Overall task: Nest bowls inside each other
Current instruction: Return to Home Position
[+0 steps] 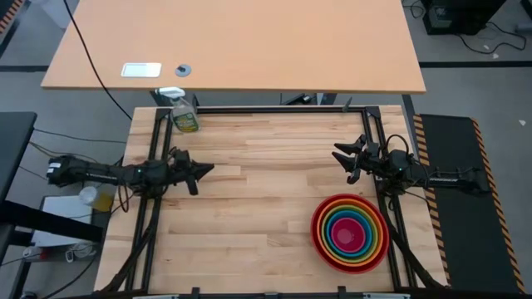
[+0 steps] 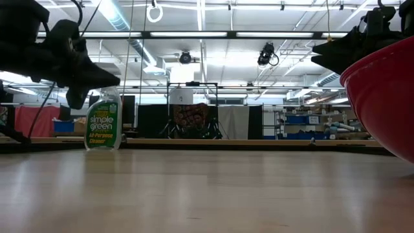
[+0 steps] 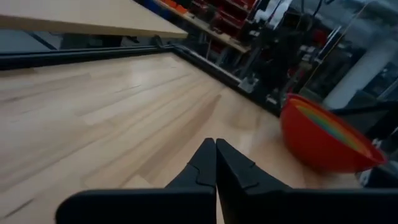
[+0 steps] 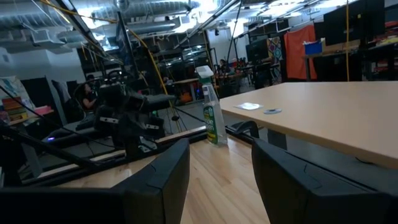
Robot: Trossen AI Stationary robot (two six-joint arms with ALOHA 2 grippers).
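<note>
The bowls (image 1: pixel 350 232) sit nested on the table at the near right: the large red one outside, then orange, lime green, blue and the small pink one in the middle. The red bowl's wall (image 2: pixel 388 97) fills the right of the low view and also shows in the left wrist view (image 3: pixel 323 134). My left gripper (image 1: pixel 208 170) hangs shut above the table's left side, pointing toward the right, well clear of the bowls. My right gripper (image 1: pixel 339 158) hangs open at the right side, just beyond the bowls, with nothing between its fingers.
A spray bottle of green cleaner (image 1: pixel 184 115) stands at the table's far left corner. A larger light wooden desk (image 1: pixel 249 41) lies beyond the far edge. Bare wood (image 1: pixel 266 183) stretches between the two grippers.
</note>
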